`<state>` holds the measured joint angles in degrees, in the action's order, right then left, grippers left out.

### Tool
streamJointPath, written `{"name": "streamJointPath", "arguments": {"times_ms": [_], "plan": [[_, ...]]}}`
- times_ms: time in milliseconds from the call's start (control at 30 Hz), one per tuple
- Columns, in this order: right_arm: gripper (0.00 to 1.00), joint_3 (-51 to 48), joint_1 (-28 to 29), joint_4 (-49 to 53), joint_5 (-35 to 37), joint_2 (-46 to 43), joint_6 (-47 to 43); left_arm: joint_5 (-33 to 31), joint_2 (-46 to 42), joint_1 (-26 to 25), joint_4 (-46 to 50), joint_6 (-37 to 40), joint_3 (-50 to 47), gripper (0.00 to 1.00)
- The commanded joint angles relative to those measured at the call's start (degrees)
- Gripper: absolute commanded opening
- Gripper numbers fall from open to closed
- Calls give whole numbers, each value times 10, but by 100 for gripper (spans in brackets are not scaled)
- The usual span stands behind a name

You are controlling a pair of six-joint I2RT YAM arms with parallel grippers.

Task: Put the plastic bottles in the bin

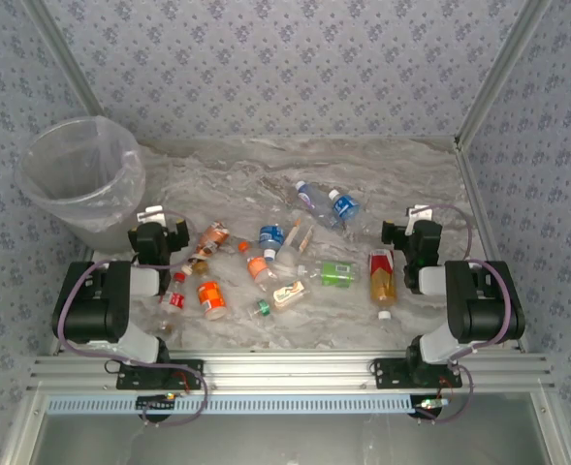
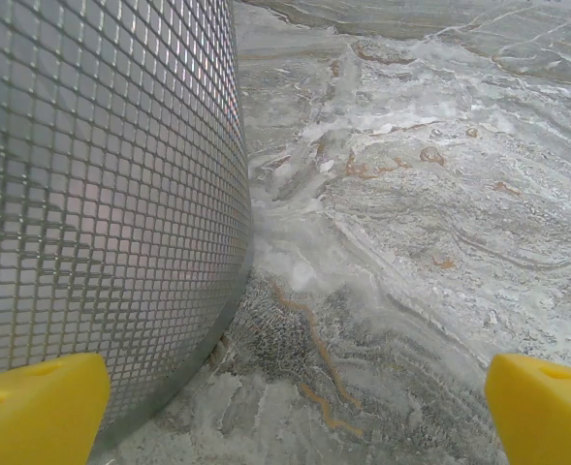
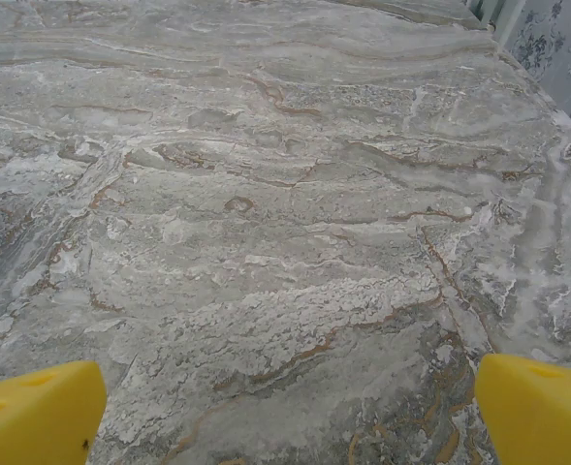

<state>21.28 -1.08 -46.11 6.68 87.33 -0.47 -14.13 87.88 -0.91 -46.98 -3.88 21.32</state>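
Observation:
Several small clear plastic bottles lie scattered mid-table: an orange-labelled one (image 1: 211, 298), a blue-labelled pair (image 1: 329, 205), a green-labelled one (image 1: 335, 274) and a red-and-yellow one (image 1: 382, 276). The bin (image 1: 81, 179), a round translucent wastebasket with a liner bag, stands at the far left. Its gridded wall (image 2: 111, 194) rises close on the left in the left wrist view. My left gripper (image 1: 161, 221) (image 2: 295, 417) hangs open beside the bin's base, nothing between its yellow fingertips (image 2: 38, 407). My right gripper (image 1: 419, 218) (image 3: 285, 417) is open over bare marble, right of the bottles.
The marble-patterned table (image 1: 382, 174) is walled by patterned panels with metal posts at the back and sides. An aluminium rail (image 1: 285, 370) carries both arm bases at the near edge. Bare table lies behind the bottles and along the right.

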Motion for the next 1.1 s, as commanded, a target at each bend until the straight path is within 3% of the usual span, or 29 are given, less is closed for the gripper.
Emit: {"name": "streamJointPath", "arguments": {"times_ms": [0, 833, 933, 1067], "plan": [[100, 4, -1, -12, 7, -2, 5, 7, -1, -1, -16, 6, 13, 100], [100, -2, 2, -18, 10, -8, 4, 25, -7, -4, -4, 18, 17, 99], [100, -9, 10, 3, 18, -50, -4, 37, -40, -14, 24, 34, 17, 99], [100, -11, 20, 84, 52, -154, 4, 22, -120, -36, 137, 40, 42, 100]]}}
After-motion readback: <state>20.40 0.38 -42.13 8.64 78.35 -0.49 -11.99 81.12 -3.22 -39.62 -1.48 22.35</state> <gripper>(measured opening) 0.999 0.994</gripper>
